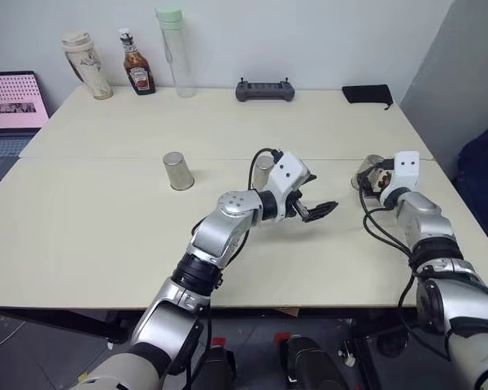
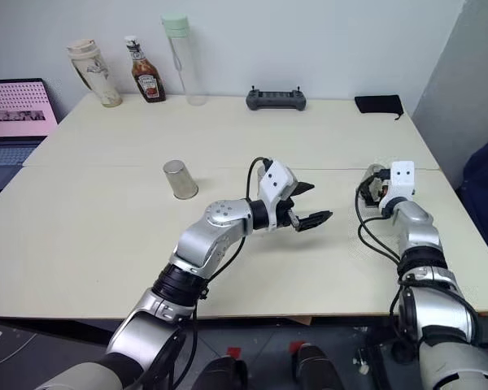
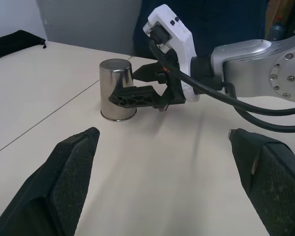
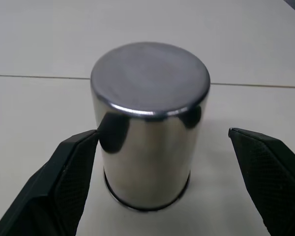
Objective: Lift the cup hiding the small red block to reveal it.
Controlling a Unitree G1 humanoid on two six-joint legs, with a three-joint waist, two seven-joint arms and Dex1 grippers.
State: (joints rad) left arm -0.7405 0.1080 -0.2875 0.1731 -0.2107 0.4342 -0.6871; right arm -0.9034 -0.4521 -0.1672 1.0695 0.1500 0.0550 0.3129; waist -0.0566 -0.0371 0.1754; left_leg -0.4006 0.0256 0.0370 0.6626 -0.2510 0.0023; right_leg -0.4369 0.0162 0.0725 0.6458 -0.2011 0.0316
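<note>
Cup (image 4: 150,125) upturned at the tabletop's (image 1: 106,244) right edge, framed untouched by the wide-open, empty right pincer (image 3: 137,84): close squarely mid-wall, lift straight up, keeping the open, empty left pincer (image 1: 315,205) clear beside.

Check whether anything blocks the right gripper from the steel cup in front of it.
Nothing visible does. The right gripper is open, its fingers either side of the upside-down shiny silver steel cup, with only bare cream table around it.
</note>
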